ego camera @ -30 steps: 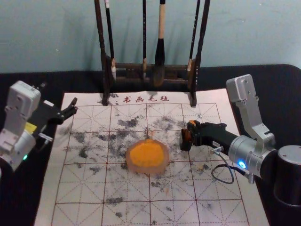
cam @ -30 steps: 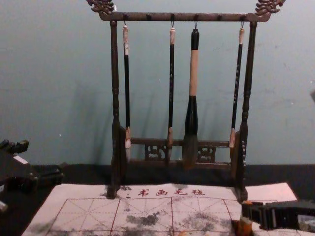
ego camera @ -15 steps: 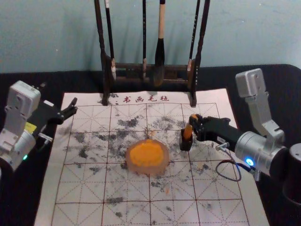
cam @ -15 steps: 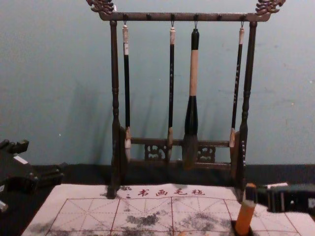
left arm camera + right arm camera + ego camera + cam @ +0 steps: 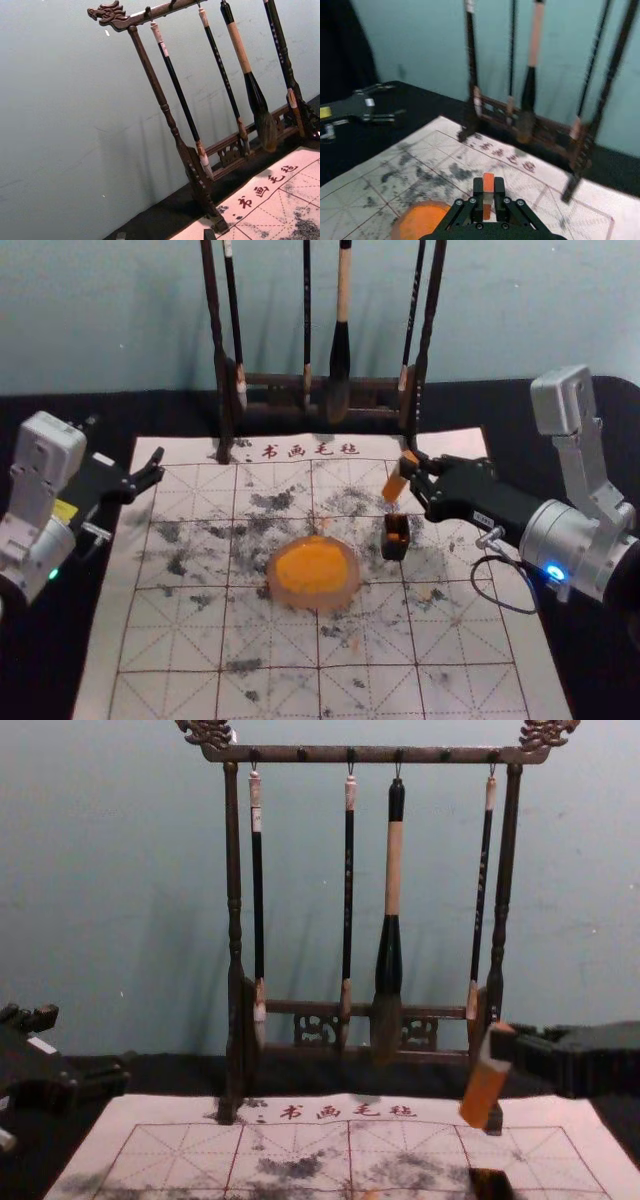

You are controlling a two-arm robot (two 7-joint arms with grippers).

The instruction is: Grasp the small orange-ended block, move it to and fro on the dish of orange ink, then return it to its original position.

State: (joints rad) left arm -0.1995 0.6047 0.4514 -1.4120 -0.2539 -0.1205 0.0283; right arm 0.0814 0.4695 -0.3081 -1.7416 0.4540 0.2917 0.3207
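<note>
Head view: right hand (image 5: 411, 474) clasps oblong block (image 5: 394, 488) above felt (image 5: 165, 640); left hand (image 5: 155, 466) opposite.

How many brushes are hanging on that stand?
4 on the stand: a thin brush by the left post, another near the middle, a fat brush right of that, and a thin one by the right post.
</note>
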